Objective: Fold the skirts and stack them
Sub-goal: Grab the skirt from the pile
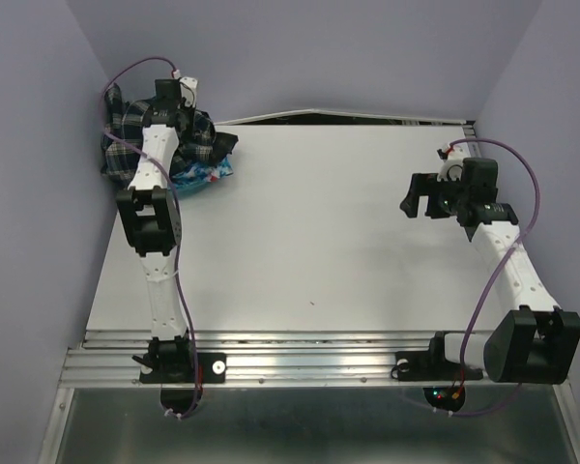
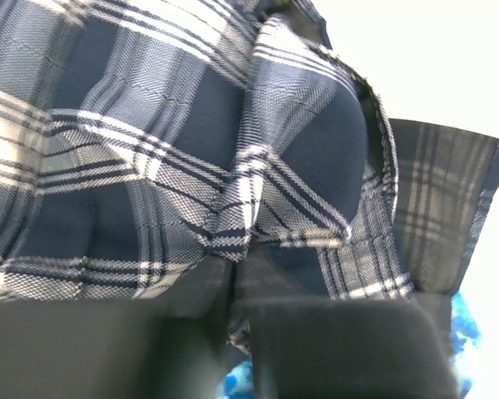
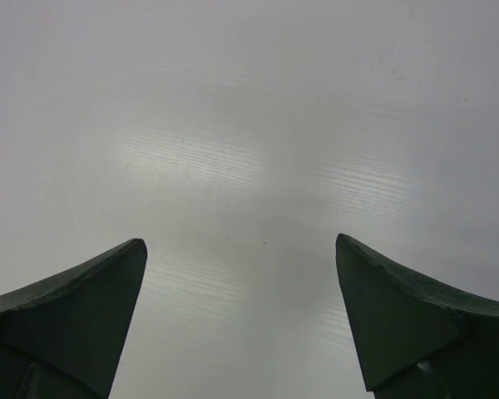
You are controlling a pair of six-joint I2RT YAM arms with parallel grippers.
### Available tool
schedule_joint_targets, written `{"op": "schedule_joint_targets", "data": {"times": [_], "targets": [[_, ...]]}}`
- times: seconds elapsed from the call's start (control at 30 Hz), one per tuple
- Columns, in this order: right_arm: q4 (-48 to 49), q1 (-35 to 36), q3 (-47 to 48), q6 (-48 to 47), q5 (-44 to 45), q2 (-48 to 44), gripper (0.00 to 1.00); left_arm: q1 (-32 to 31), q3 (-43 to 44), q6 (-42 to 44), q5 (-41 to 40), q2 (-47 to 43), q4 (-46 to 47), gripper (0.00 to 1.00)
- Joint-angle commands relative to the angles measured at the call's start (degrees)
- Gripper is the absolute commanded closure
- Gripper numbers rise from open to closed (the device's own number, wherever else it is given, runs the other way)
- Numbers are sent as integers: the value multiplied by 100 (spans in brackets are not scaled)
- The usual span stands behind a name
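Observation:
The navy-and-white plaid skirt [image 1: 126,135] lies crumpled at the table's far left corner, on top of the blue flowered skirt [image 1: 198,175], of which only an edge shows. My left gripper [image 1: 169,97] is over the pile. In the left wrist view its jaws are closed together [image 2: 230,274] with a fold of the plaid skirt [image 2: 191,150] pinched between them; a bit of the blue flowered skirt [image 2: 237,384] shows below. My right gripper [image 1: 420,196] is open and empty above bare table at the right; its fingertips [image 3: 125,258] stand wide apart.
Purple walls stand close on the left, right and back of the white table [image 1: 309,242]. A metal rail [image 1: 300,362] runs along the near edge with both arm bases on it. A purple cable [image 1: 522,174] loops off the right arm.

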Motion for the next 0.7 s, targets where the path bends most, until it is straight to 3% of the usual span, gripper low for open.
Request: {"op": "schedule_joint_targets", "data": {"times": [0.0,0.17,0.37,0.67], "targets": [[227,15,39,14,-22,-264,0,57,294,-123,-190,-922,291,100],[227,15,56,40,39,-379,0,48,724,-281,415,-1624,150,100],[227,15,92,84,-22,-379,0,-128,611,-290,1058,-2688,475,100],[200,15,276,119,-31,-431,0,-1295,523,-456,1339,-3639,906,100]]}}
